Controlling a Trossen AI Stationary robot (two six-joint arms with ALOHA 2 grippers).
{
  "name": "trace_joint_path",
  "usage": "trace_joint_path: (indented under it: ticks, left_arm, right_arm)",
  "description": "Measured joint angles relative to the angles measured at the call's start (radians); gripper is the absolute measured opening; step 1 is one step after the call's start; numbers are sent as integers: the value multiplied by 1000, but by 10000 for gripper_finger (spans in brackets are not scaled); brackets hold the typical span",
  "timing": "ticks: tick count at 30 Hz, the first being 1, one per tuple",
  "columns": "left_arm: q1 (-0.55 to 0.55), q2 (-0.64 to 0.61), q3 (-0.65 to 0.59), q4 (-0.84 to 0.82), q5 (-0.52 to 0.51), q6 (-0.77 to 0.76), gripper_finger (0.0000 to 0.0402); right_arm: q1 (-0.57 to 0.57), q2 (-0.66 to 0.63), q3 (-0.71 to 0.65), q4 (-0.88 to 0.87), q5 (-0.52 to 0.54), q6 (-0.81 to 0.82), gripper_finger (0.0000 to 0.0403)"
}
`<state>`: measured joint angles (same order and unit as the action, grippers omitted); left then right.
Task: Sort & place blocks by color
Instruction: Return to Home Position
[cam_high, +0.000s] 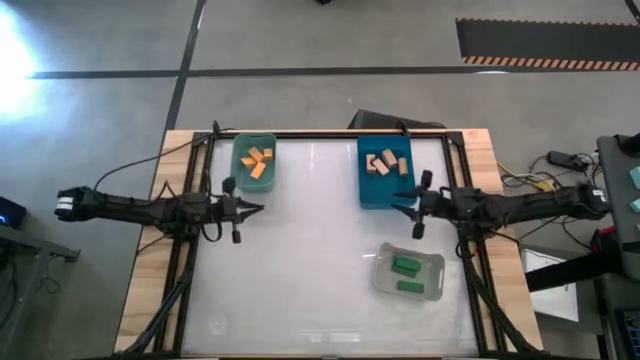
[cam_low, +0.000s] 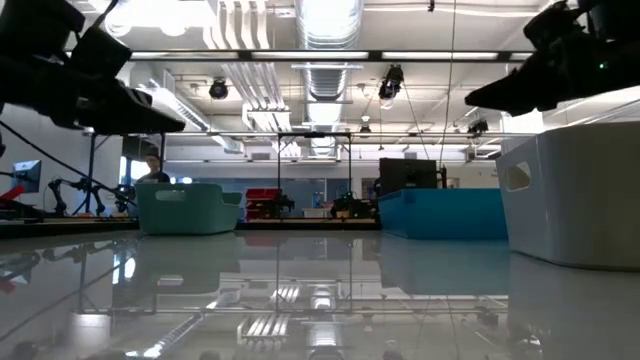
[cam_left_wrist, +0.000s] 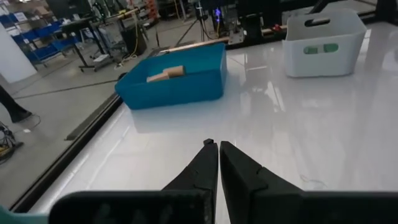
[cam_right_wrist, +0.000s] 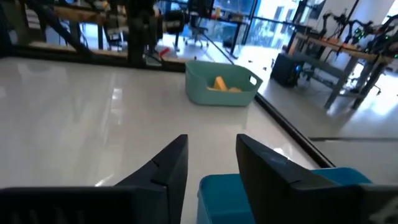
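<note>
Several orange blocks lie in the teal bin at the table's far left. Tan blocks lie in the blue bin at the far right. Several green blocks lie in the clear bin nearer the right edge. My left gripper hovers shut over the table, just near-side of the teal bin. My right gripper hovers open over the blue bin's near end, holding nothing. In the right wrist view its fingers stand above the blue bin's rim.
The white tabletop lies bare between the three bins. A dark frame rail runs along the far edge, with wooden borders at the left and right. Cables and equipment sit beyond the table's right side.
</note>
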<state>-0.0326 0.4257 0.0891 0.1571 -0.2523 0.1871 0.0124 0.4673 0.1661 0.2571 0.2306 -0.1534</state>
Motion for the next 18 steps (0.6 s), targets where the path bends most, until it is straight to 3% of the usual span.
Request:
trace_joint_path:
  ticks: [14,18]
  left_arm:
    - [0,-147,-80,34,0,7,0]
    - [0,-208,-81,44,0,34,0]
  right_arm:
    - [0,-340,-57,-196,-5,-54,97]
    - [0,-414,-57,-219,-81,-61,88]
